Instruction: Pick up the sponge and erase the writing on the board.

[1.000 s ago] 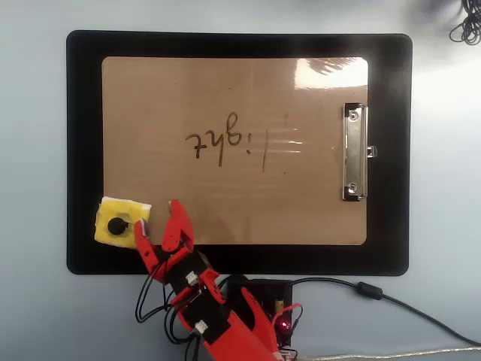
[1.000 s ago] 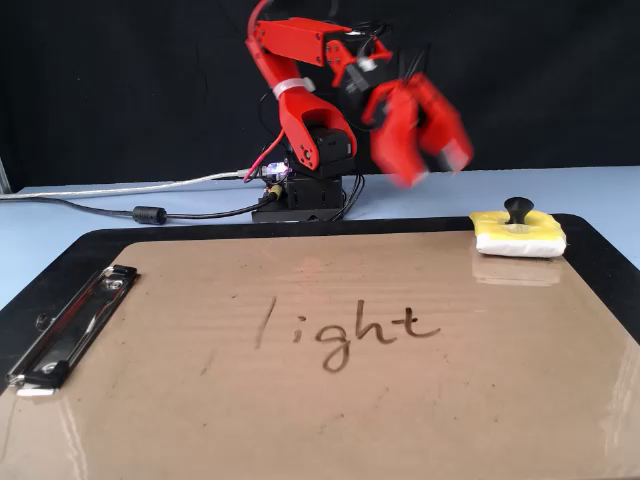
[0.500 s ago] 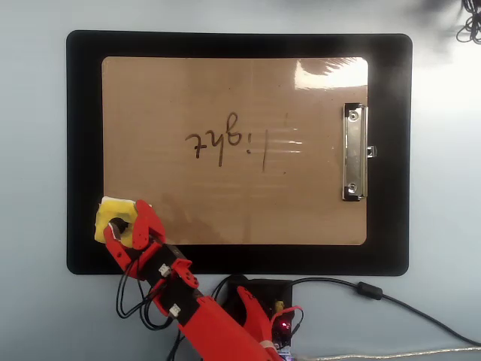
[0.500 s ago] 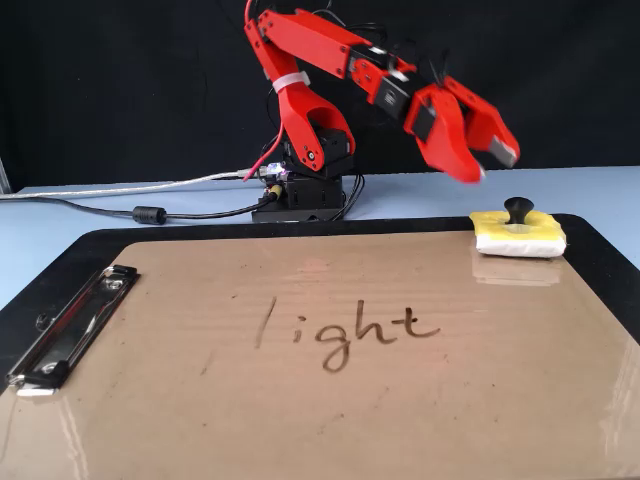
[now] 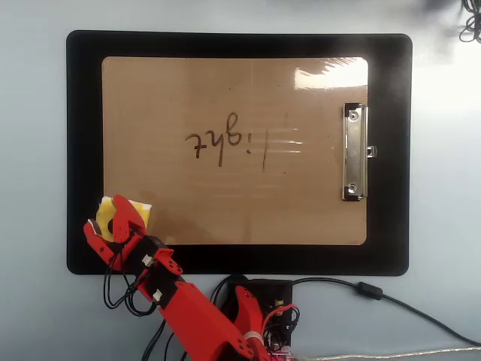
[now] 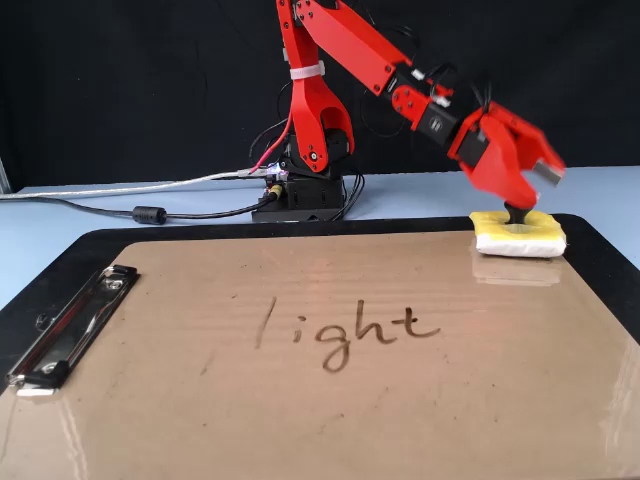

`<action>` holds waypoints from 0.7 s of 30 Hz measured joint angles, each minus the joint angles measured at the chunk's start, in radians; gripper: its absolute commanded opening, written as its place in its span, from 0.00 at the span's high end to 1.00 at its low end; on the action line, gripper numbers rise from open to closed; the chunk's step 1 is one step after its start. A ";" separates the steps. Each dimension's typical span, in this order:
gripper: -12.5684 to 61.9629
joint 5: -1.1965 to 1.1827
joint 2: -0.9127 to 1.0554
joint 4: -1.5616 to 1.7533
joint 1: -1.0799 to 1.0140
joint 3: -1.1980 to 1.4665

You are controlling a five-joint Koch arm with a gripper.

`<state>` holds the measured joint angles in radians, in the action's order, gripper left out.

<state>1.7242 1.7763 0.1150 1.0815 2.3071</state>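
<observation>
One small yellow sponge [image 6: 518, 235] sits at the corner of the board [image 5: 234, 90] farthest from the silver clip [image 5: 355, 153], a narrow strip of it over the board's edge and onto the black mat [image 5: 240, 43]. It lies flat with its black knob [image 6: 516, 212] pointing straight up; being roughly square, it has no long axis I can name.

I have the red gripper [image 6: 527, 192] directly over the sponge, jaws spread, one on either side of the knob as far as the fixed view shows. In the overhead view the gripper [image 5: 106, 224] covers most of the sponge, and yellow foam shows on the clip side and between the jaws. I judge that the jaws are not yet closed on anything, and the sponge rests on the board.

None of the erasing is done. The writing [image 5: 226, 141], "light", is whole and dark in both views, near the middle of the board, between the sponge's corner and the clip. Its line of letters runs along the board's long axis, toward the clip.

What is left, as I read it: lower onto the knob, pinch it, lift or drag the sponge to the word, and scrub along that line.

The arm's base [image 6: 303, 193] stands off the mat on the pale blue table [image 5: 30, 180], on the sponge's side of the board.
</observation>
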 measured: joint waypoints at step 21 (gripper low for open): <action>0.41 -0.078 -0.156 0.149 0.101 0.087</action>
<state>1.6460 1.6199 0.2638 1.1827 2.3945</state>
